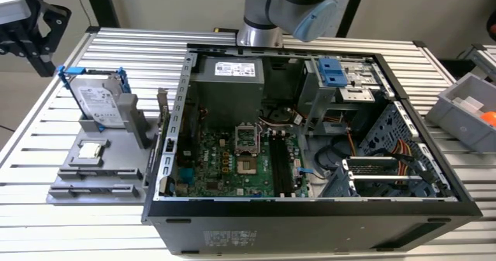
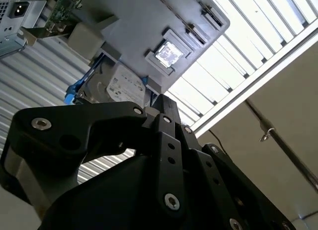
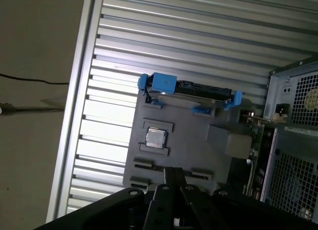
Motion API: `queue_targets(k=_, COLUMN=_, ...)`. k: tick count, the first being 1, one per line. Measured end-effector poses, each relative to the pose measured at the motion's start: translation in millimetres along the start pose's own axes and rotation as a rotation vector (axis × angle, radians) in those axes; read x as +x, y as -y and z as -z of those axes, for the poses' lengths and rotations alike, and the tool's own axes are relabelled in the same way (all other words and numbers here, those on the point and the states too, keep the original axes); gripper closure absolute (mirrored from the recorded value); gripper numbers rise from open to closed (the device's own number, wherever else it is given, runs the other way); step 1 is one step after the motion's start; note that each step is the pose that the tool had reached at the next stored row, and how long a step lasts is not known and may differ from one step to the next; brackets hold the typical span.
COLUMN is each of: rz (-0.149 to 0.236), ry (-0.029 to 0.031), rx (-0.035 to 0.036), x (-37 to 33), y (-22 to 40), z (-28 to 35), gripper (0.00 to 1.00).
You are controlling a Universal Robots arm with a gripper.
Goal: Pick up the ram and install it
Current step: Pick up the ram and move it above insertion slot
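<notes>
Note the end effector [image 3: 174, 176] poised over the grey tray [image 3: 194, 145] on the desk [image 3: 174, 41], tips pressed together with nothing between them. Find the ram [image 3: 257, 140] in the long holders at the tray's near side, beyond the processor from the upright hard drive [image 3: 203, 86]. See it standing on its long edge in the grey slotted holders.

Judging from this, expect trouble in three ways:
- reaching that stick without spreading first, and shoving it over rather than straddling it;
- scraping the holders or the neighbouring stick, given so little room either side;
- clipping the drive's blue frame [image 3: 161, 83] on a low path across.

Beware too of gripping off-centre, tilting the stick and spoiling a square seat in a black slot [image 1: 277, 162].
</notes>
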State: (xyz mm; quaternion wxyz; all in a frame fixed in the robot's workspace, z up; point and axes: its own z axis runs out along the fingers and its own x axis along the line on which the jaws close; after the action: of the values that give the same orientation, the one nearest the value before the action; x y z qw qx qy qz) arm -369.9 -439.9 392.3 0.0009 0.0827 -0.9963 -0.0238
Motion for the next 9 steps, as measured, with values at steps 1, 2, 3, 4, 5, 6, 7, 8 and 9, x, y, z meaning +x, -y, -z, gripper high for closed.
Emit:
queue_targets(k=1, rz=0.003, ry=-0.0002, rx=0.0, x=0.3, y=0.3, z=0.0, gripper=1.0)
queue_targets(k=2, rz=0.005, ry=-0.0004, rx=0.0, x=0.6, y=0.5, z=0.1, gripper=1.0)
queue_targets(k=3, rz=0.008, ry=-0.0004, rx=0.0, x=0.9, y=0.8, z=0.0, gripper=1.0)
queue_targets(k=4, rz=0.011, ry=-0.0005, rx=-0.0001, x=1.2, y=1.1, z=0.0, gripper=1.0)
queue_targets(k=5, rz=0.014, ry=-0.0007, rx=0.0, x=1.5, y=1.4, z=0.1, gripper=1.0)
queue_targets(k=6, rz=0.016, ry=-0.0008, rx=0.0, x=1.8, y=1.6, z=0.1, gripper=1.0)
queue_targets(k=7, rz=0.019, ry=-0.001, rx=0.0, x=2.1, y=1.8, z=0.1, gripper=1.0)
queue_targets(k=8, rz=0.022, ry=-0.001, rx=-0.0001, x=2.4, y=2.0, z=0.1, gripper=1.0)
queue_targets(k=9, rz=0.024, ry=-0.0012, rx=0.0, x=2.6, y=2.2, z=0.1, gripper=1.0)
